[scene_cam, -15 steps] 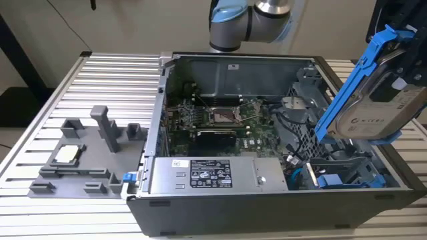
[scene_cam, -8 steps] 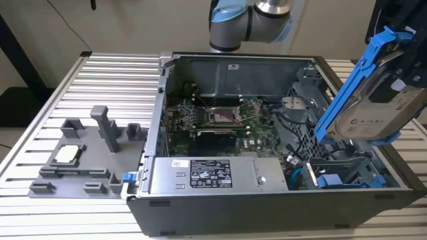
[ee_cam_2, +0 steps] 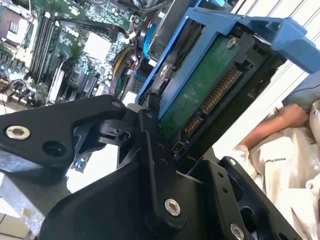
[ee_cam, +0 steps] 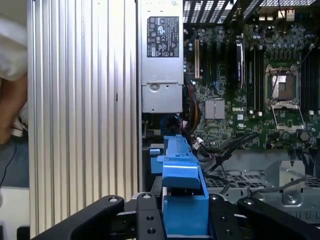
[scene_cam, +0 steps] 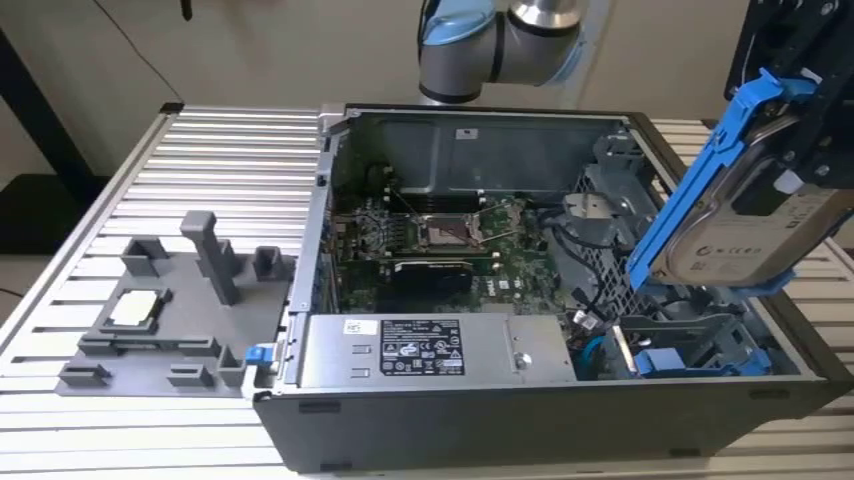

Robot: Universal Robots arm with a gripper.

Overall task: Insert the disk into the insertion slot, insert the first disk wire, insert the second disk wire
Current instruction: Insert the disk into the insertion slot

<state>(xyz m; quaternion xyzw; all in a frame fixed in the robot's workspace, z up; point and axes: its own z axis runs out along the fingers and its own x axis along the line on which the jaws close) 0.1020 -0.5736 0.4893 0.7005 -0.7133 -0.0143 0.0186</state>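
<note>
My gripper (scene_cam: 793,168) is shut on the disk (scene_cam: 742,232), a silver-beige drive with a white label in a bright blue carrier frame (scene_cam: 694,170). It hangs steeply tilted above the open computer case, at the exterior view's right. Below it lies the drive bay with the insertion slot (scene_cam: 683,335), and another blue-tabbed carrier (scene_cam: 663,361) sits there. In the second wrist view the disk's green circuit board (ee_cam_2: 200,95) and its connector face me between black fingers (ee_cam_2: 152,165). The first wrist view looks along the blue carrier's edge (ee_cam: 181,197), which is clamped in the gripper (ee_cam: 182,222).
The open case (scene_cam: 534,400) holds a motherboard (scene_cam: 441,240), a power supply (scene_cam: 414,350) and loose black cables (scene_cam: 587,245). A grey fixture tray (scene_cam: 160,300) stands on the ribbed table (scene_cam: 227,160) at the exterior view's left. A person's arm (ee_cam_2: 277,122) is beyond the table's edge.
</note>
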